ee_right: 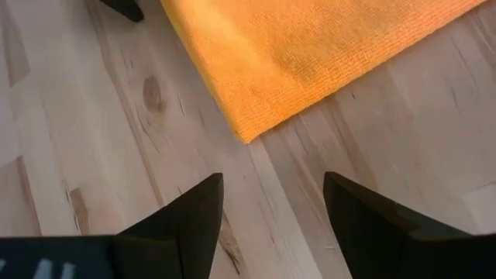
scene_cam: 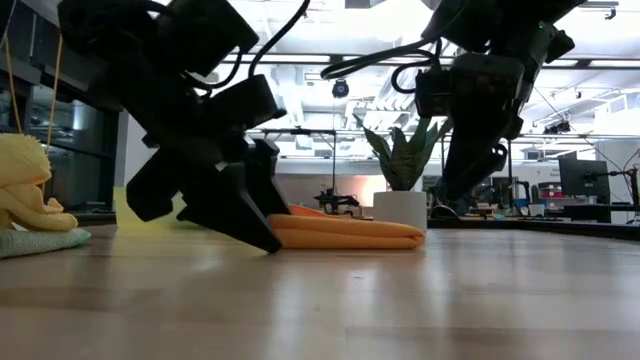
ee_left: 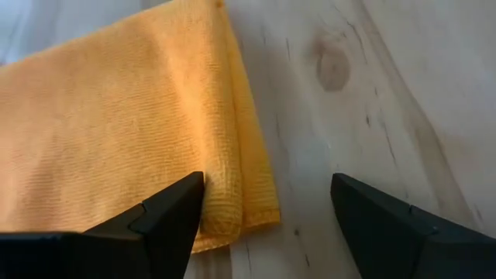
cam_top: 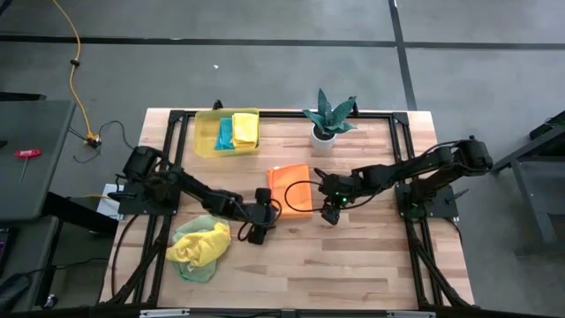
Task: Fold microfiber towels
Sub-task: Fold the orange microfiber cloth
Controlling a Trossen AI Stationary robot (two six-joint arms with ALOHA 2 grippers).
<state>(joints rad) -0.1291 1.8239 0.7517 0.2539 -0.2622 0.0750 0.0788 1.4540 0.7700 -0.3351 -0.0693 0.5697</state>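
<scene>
Pale wood-plank table (cam_top: 353, 265) carries everything, framed by dark rails. Two dark arms reach in toward its middle from either side.

Yellow translucent rectangular bin (cam_top: 205, 141) sits at the far left of the table, holding folded teal and yellow cloths (cam_top: 237, 131). A potted spiky green plant in a white pot (cam_top: 327, 119) stands just beside it, toward centre.

Heap of unfolded yellow and light green microfiber towels (cam_top: 199, 247) lies near the left front, bunched and rumpled.

Orange microfiber towel (cam_top: 290, 186) rests flat mid-table, between the two grippers. Low view shows it doubled over, layers stacked with a rounded fold edge. Left wrist view shows two layered hems at one corner, lined up fairly well.

Left gripper (cam_top: 257, 231) sits low at the towel's near-left corner, jaws spread wide, that corner between them; one finger (ee_left: 167, 221) overlaps the cloth's edge. Right gripper (cam_top: 331, 215) hovers just off the towel's near-right corner, jaws likewise spread but empty, bare wood beneath.

Judgement: one fold looks laid down and both grippers have let go. Step in hand is the left gripper closing on the towel's corner. Next move likely calls for either a further fold, pinching both layers cleanly at the corners, or lifting the whole folded piece toward the bin without letting the layers slide apart.
</scene>
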